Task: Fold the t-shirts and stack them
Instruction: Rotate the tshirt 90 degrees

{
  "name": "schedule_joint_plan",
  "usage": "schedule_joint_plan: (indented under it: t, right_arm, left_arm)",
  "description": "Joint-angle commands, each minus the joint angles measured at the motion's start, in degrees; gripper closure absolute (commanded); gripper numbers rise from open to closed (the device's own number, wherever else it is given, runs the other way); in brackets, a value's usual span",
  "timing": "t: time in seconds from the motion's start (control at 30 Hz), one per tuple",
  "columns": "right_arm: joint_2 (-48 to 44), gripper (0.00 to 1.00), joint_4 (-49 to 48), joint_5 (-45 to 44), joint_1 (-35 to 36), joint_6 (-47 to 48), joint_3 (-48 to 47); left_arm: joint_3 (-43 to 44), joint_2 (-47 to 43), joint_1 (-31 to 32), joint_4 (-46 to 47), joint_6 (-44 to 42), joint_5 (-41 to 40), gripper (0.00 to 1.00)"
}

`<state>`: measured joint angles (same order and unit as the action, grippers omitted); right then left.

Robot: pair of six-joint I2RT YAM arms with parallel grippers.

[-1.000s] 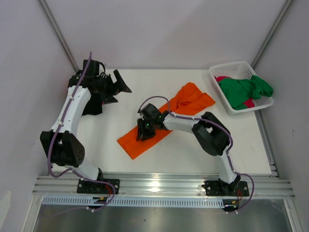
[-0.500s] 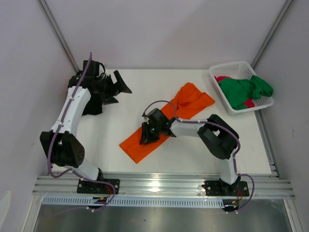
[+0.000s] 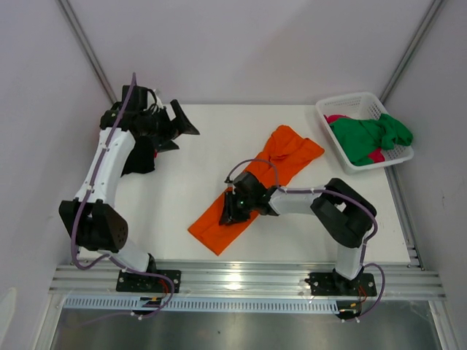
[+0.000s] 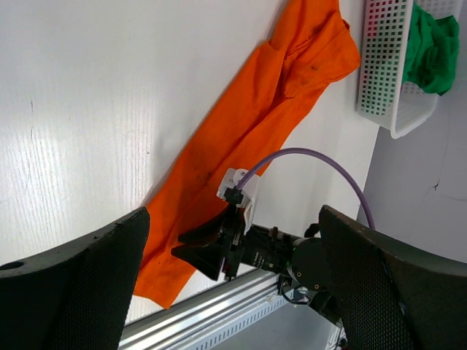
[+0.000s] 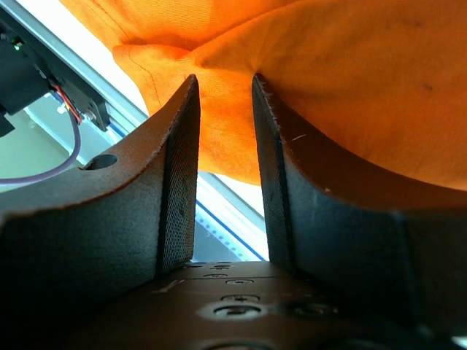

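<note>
Left gripper: spread wide, nothing held.
Right gripper: part open, pressing on the bright orange cloth t-shirt.
Shirt position: stretched as a diagonal strip across the white table.

A white table forms the work surface. A white plastic lattice basket stands at its far right corner. An aluminium rail runs along the near edge of the table. Pale grey wall panels enclose the far side. Two metal struts, one left and one right, run diagonally across the panels toward the far corners of the table.
</note>
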<state>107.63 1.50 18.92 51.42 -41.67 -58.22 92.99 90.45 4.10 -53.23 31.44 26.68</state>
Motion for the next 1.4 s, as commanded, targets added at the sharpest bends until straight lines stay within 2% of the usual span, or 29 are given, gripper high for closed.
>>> schedule_joint_plan:
  t: [0.0, 0.53, 1.03, 1.37]
  right_arm:
    - [3.4, 0.63, 13.6, -6.9, 0.4, 0.7, 7.2]
    - [-6.7, 0.64, 11.9, -11.0, 0.7, -11.6, 23.4]
    - [-20.3, 0.63, 19.9, -13.1, 1.1, -19.0, 32.9]
    - [-34.2, 0.63, 27.8, -14.9, 6.5, -29.2, 39.3]
  left_arm:
    - [4.0, 0.3, -0.4, 0.1, -0.5, 2.1, 0.01]
    - [6.9, 4.3, -0.4, -0.4, -0.3, 2.6, 0.0]
    - [5.0, 4.6, -0.4, 0.9, 0.2, 2.5, 0.01]
    - [4.2, 5.0, -0.4, 1.6, 0.3, 2.7, 0.01]
